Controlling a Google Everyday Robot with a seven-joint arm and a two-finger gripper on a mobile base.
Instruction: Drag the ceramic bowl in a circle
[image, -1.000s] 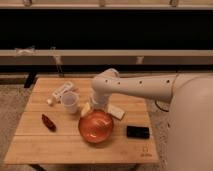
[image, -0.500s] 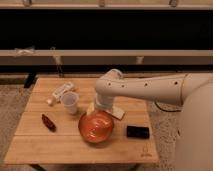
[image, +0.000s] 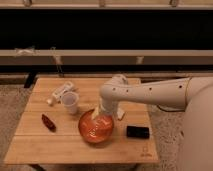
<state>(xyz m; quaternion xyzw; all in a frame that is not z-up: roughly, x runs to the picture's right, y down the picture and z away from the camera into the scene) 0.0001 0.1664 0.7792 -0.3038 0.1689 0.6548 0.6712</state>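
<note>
The ceramic bowl (image: 95, 129) is a wide, glossy orange-red bowl on the wooden table (image: 40, 145), near the front middle. My white arm reaches in from the right and bends down over the bowl. My gripper (image: 101, 116) is at the bowl's far rim, held open above it. A small white cup (image: 71, 103) stands just to the back left of the bowl.
A dark red object (image: 48, 122) lies at the table's left. A black flat object (image: 137, 132) lies right of the bowl. A white bottle-like item (image: 60, 93) lies behind the cup. A small white item (image: 120, 114) lies by the arm. A dark bench runs behind the table.
The arm has shifted a little to the right, its gripper still above the bowl's far side. The bowl sits in about the same place.
</note>
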